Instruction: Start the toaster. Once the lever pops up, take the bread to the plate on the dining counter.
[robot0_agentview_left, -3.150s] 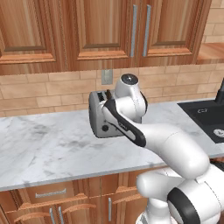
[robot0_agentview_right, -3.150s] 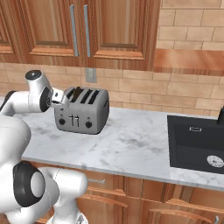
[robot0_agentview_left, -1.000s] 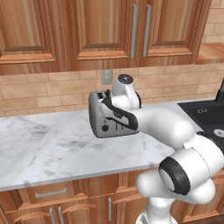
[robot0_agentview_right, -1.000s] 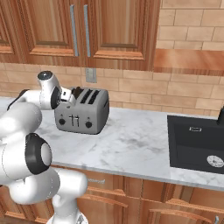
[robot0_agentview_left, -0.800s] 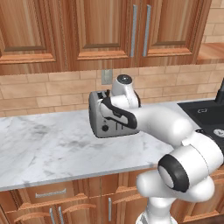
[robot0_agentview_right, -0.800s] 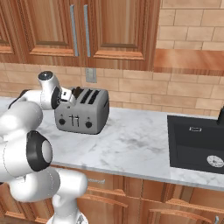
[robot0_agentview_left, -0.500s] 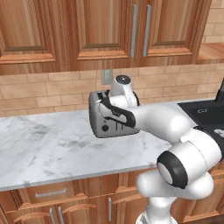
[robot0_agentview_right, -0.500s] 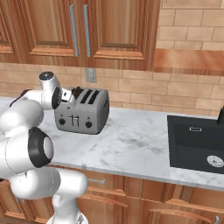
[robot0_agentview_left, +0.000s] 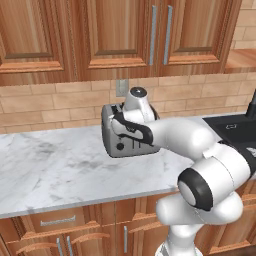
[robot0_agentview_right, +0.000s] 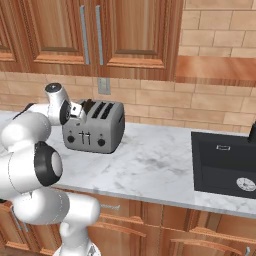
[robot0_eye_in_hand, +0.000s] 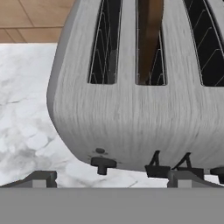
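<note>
The silver-grey toaster (robot0_agentview_right: 100, 126) stands on the marble worktop against the brick wall, its knobs and levers facing out. In the hand view I look down on the toaster (robot0_eye_in_hand: 131, 113) from close above. The brown bread (robot0_eye_in_hand: 148, 39) sits deep in its second slot. A black knob (robot0_eye_in_hand: 103, 164) and two slim levers (robot0_eye_in_hand: 156, 168) show on the front face. My gripper (robot0_eye_in_hand: 111, 178) hangs open just above the toaster's front top edge, nothing between its fingers. In the right base view the gripper (robot0_agentview_right: 80, 111) is at the toaster's upper left corner. The plate and the dining counter are out of view.
The marble worktop (robot0_agentview_right: 150, 160) stretches to both sides of the toaster. A black sink (robot0_agentview_right: 225, 165) is set into it at the right. Wooden wall cabinets (robot0_agentview_right: 125, 35) hang above, and a wall outlet (robot0_agentview_right: 103, 86) sits behind the toaster.
My hand has edged a little closer over the toaster's top. The gripper has stayed open and the toaster has not moved.
</note>
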